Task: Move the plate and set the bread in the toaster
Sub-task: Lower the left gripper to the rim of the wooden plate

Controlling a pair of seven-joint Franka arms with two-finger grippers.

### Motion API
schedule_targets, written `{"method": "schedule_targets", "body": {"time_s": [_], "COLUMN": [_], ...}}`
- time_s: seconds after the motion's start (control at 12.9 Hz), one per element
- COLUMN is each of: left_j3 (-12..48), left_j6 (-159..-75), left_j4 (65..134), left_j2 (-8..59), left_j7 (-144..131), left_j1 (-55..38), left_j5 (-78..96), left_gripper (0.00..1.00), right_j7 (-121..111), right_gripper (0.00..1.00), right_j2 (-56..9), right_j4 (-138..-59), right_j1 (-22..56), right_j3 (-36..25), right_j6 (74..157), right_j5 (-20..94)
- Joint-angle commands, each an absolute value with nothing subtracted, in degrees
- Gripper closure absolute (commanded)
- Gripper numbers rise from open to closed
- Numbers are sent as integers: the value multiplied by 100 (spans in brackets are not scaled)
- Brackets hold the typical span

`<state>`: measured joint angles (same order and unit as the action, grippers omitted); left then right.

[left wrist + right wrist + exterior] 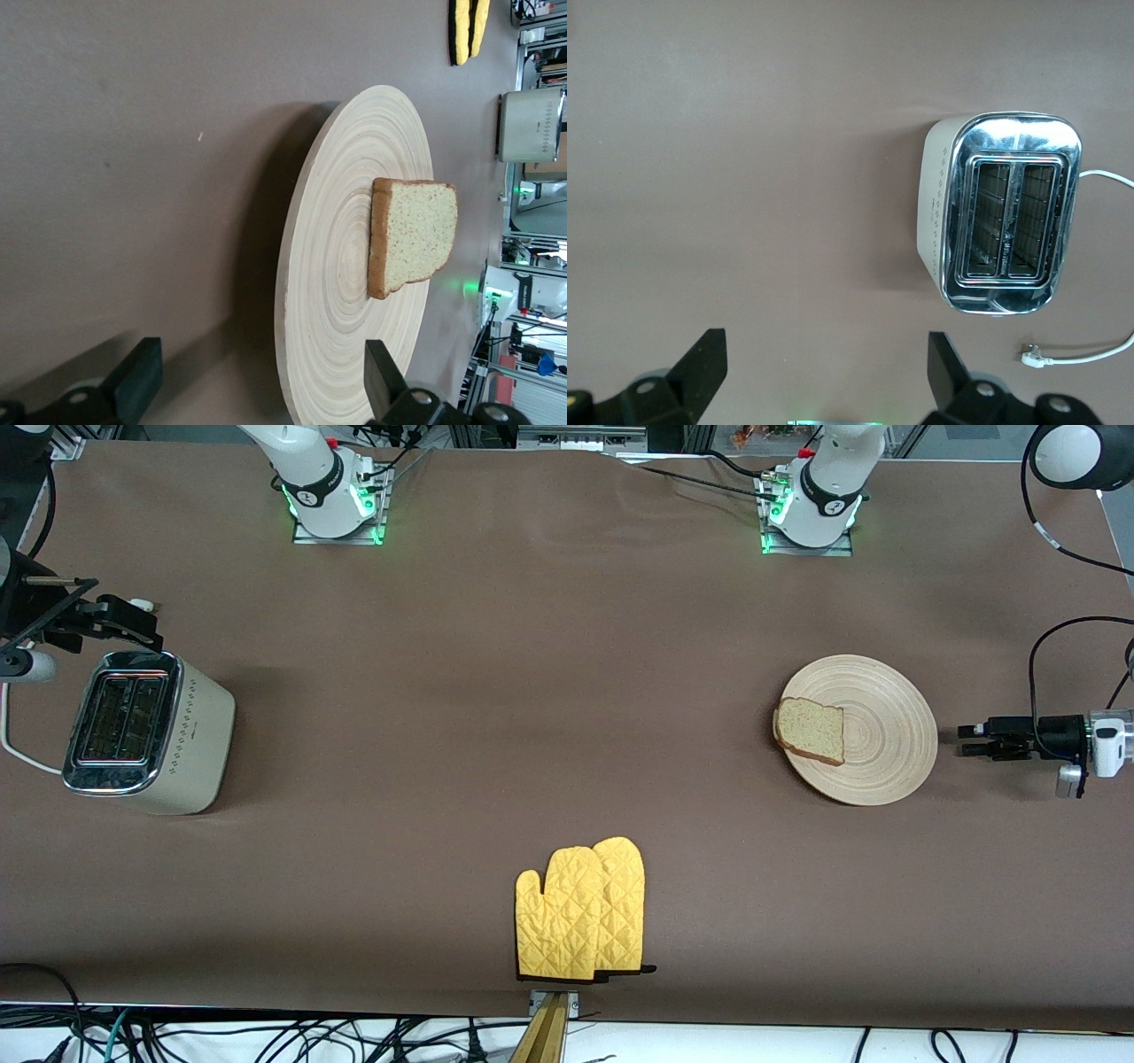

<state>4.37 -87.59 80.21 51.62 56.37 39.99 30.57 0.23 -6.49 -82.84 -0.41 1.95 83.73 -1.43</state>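
Both hands wide open, nothing held.
Speckled brown bread slice (pixel 811 730) lies on the round pale-wood plate (pixel 886 731); left hand (pixel 970 740) beside it, right hand (pixel 142 622) above the cream chrome-topped toaster (pixel 146 731).

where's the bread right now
The bread lies on the plate at the left arm's end of the table, on the plate's edge toward the toaster, with the left end effector beside the plate.

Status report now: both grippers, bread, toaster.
Left gripper open, beside round wooden plate. Right gripper open, over cream toaster. Brown bread slice on plate, untouched. Yellow oven mitts off the path.
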Motion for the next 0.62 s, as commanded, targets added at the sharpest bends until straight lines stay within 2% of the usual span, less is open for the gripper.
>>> {"method": "schedule_targets", "body": {"time_s": [0.0,0.54], "left_j3": [457,501], "left_j6": [-8456,-8288], "left_j4": [7997,8393], "left_j2": [5203,5247], "left_j7": [5766,5810], "left_j1": [4008,3946], "left_j5": [3357,3639], "left_gripper": [0,0], "right_j7": [9,9], "right_gripper": [0,0], "right_j2": [-624,-624], "right_j4": [-8288,-8288], "right_j1": [-88,-88], "right_j3": [229,220], "right_j6": [8367,8367], "right_j5": [-79,-79]}}
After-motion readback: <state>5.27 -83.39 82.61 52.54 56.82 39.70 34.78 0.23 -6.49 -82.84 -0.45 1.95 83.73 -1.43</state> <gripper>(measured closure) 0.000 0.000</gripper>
